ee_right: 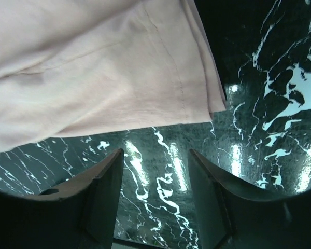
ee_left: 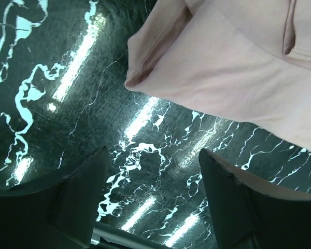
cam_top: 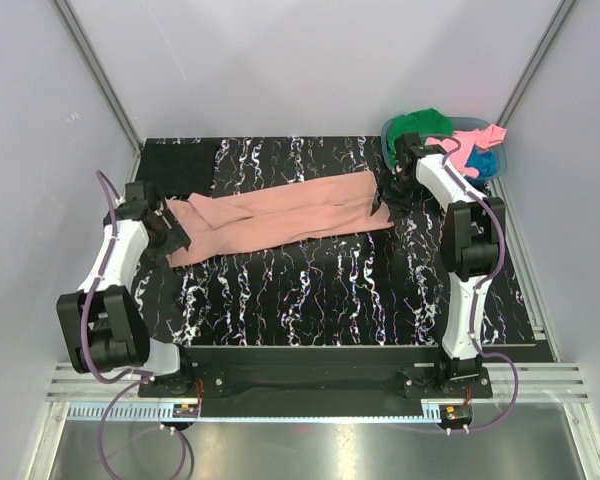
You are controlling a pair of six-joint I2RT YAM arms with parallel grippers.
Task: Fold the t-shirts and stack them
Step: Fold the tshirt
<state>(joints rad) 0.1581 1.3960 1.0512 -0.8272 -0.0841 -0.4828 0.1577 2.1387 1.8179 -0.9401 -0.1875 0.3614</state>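
You're hovering both grippers wide and empty: left gripper (ee_left: 153, 161) just off the pink tee (cam_top: 280, 218) at its left end, right gripper (ee_right: 155, 161) just off its right hem. Tee is lying as a long folded strip across the marbled mat (cam_top: 310, 290). It's looking soft, light and limp, probably sliding on the gloss, so be pinching the doubled corners at the stitched hem.

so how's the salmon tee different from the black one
The salmon tee is a long, wrinkled strip across the middle of the table; the black tee is a compact rectangle at the far left corner. Salmon is by far the bigger shape. Both lie flat on the table, not in the basket.
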